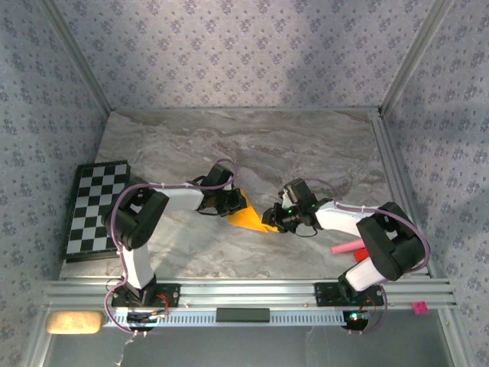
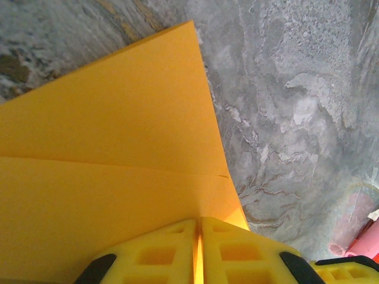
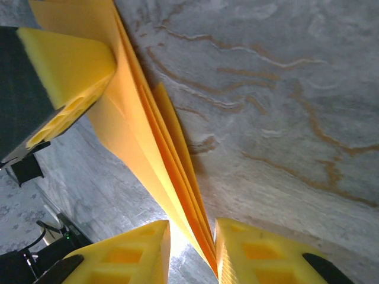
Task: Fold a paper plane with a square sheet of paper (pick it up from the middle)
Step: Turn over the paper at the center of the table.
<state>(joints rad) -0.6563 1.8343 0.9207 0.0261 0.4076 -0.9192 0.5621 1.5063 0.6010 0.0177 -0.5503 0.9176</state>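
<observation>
The orange-yellow paper [image 1: 249,217] is folded into a layered, pointed wedge and held up between the two arms at mid-table. My left gripper [image 1: 231,203] [image 2: 199,223] is shut on its left end, and a thin strip of paper shows in the slit between the yellow fingers. The broad face of the paper [image 2: 118,154] with one crease spreads out ahead of it. My right gripper [image 1: 272,218] [image 3: 192,229] stands open around the narrow end. The stacked edges of the paper [image 3: 177,177] run between its fingers, close against the right finger [image 3: 260,254]. The left gripper's finger [image 3: 65,71] presses on the paper's far end.
A pink stick [image 1: 348,248] [image 2: 362,235] lies on the marble table [image 1: 306,153] beside the right arm. A black-and-white chequered board [image 1: 95,208] lies at the left edge. Metal frame rails run along the table's right side and front.
</observation>
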